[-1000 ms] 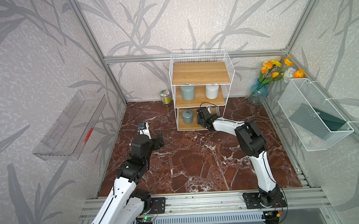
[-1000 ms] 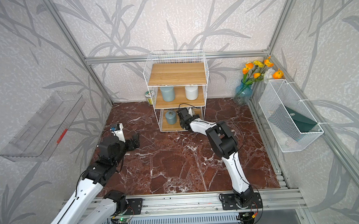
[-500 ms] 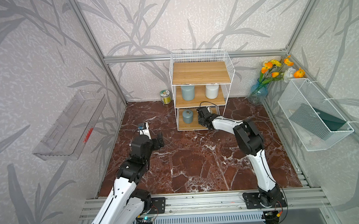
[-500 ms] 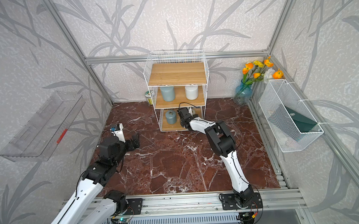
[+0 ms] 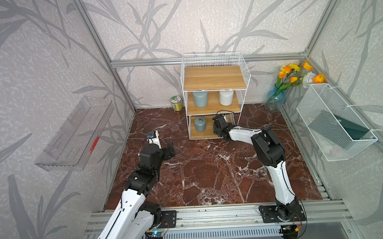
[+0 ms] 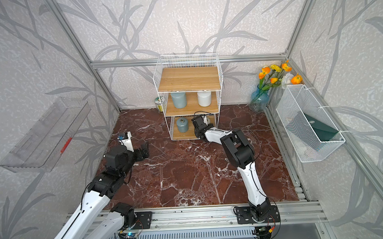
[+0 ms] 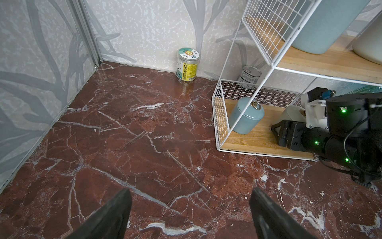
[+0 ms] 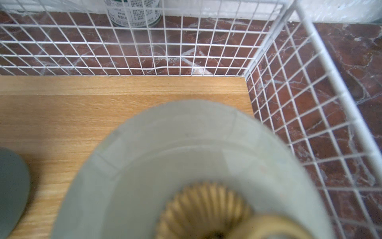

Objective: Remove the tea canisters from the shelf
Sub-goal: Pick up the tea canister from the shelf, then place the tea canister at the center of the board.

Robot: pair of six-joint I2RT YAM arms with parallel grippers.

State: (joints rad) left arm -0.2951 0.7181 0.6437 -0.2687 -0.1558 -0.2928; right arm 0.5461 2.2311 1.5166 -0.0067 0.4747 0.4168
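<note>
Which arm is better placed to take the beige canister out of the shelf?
Right. The right gripper reaches into the shelf at the beige canister; the left gripper hangs open over the floor.

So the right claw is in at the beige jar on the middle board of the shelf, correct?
No, it's the bottom board. The right claw is in at the beige jar on the bottom board of the shelf, as the left wrist view shows.

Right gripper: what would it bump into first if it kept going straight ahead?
The beige canister on the shelf's bottom board. It sits right between the right gripper's fingers, so contact has already come.
</note>
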